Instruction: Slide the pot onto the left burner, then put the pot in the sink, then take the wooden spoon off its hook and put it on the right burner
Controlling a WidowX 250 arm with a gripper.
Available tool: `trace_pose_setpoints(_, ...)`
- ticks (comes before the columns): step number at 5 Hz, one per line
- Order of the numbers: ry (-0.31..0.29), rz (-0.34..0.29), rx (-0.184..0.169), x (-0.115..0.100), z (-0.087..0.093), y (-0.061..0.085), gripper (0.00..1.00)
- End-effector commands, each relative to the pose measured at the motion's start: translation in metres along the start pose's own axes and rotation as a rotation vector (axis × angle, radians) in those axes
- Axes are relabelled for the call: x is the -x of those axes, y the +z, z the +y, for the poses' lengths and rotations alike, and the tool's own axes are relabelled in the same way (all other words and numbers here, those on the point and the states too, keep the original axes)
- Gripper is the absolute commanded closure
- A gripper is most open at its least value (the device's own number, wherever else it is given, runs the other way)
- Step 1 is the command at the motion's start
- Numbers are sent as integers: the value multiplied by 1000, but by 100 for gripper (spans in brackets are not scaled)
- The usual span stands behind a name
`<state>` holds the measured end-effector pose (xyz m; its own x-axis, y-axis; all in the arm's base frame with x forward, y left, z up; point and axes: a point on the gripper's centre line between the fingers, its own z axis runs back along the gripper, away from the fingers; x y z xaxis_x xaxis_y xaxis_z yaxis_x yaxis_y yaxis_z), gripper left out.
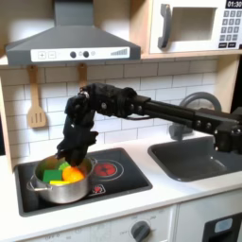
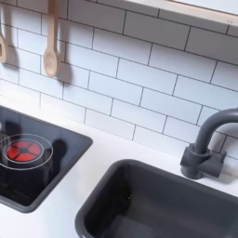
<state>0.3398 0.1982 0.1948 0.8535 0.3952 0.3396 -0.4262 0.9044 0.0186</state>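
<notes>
The pot [image 1: 60, 183], shiny steel with green, orange and yellow toy food inside, sits on the left burner in the first exterior view. My gripper [image 1: 72, 154] hangs right over the pot's back rim, its dark fingers touching or nearly touching the food; I cannot make out how the jaws stand. The right burner [image 1: 107, 169] [image 2: 23, 151] glows red and is bare. The wooden spoon [image 2: 49, 42] hangs on the tiled wall; in the first exterior view my arm covers most of it. The dark grey sink [image 1: 196, 157] [image 2: 149, 200] lies to the right of the stove.
A slotted wooden spatula [image 1: 36, 102] hangs on the wall left of the spoon. The dark arched faucet [image 1: 196, 106] [image 2: 206, 149] stands behind the sink. A range hood [image 1: 68, 40] and a microwave [image 1: 197, 25] overhang the counter. My arm [image 1: 165, 112] stretches across above the sink.
</notes>
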Motion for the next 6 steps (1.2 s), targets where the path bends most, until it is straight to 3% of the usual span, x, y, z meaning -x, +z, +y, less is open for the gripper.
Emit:
trace_pose_setpoints(1,-19,51,-11,2,5,-17,0)
trace_pose_setpoints(3,-39,65,6,9,-1,-24,0)
trace_pose_setpoints(4,-60,83,5,12,3,-35,0)
trace_pose_setpoints(6,-59,92,9,12,-2,-38,0)
